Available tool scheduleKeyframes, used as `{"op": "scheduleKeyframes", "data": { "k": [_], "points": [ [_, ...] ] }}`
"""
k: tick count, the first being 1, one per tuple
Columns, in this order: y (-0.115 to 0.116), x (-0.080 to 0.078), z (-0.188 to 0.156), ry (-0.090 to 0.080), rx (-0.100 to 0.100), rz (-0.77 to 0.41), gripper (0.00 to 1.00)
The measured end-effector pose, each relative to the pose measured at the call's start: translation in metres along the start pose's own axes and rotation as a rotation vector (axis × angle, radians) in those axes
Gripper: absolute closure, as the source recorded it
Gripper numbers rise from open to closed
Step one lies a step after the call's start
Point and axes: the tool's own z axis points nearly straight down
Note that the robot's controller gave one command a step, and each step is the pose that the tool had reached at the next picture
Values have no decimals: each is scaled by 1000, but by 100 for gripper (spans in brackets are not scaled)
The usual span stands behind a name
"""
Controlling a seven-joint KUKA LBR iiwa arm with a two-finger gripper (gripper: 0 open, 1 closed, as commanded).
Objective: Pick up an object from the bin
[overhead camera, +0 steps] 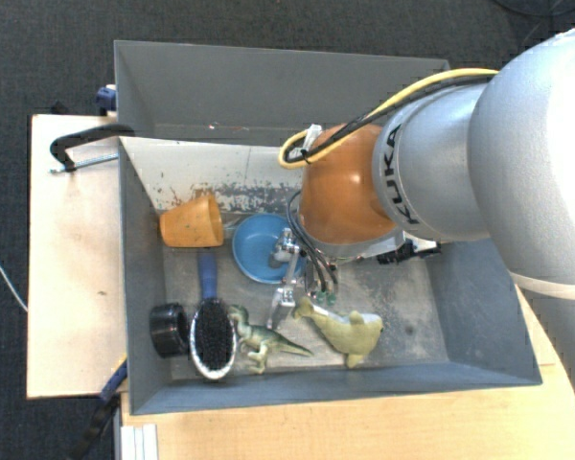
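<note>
Gripper (289, 293): low over floor of grey bin (268, 94), near centre; width of opening not to be told; nothing seen held.
Pale yellow toy animal (350, 332): just beside, at 4 o'clock; likeliest candidate for pick.
Blue bowl (259, 247): close, at 10 o'clock.
Green toy dinosaur (266, 339): near, at 7 o'clock.
Hairbrush (211, 335), black cylinder (168, 327), orange cup (192, 221): farther out, 8 to 10 o'clock.
Advised: centre over toy's narrow end; keep clear of bowl rim.
Hidden: gripper tip largely under orange wrist cover; any contact with toy unclear.

Matt metal bin (268, 94) — glossy plastic blue bowl (257, 249).
</note>
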Motion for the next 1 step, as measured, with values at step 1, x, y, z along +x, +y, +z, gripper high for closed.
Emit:
{"op": "scheduleKeyframes", "data": {
  "k": [1],
  "points": [
    [3,-2,-5,-7,-5,-4,100]
  ]
}}
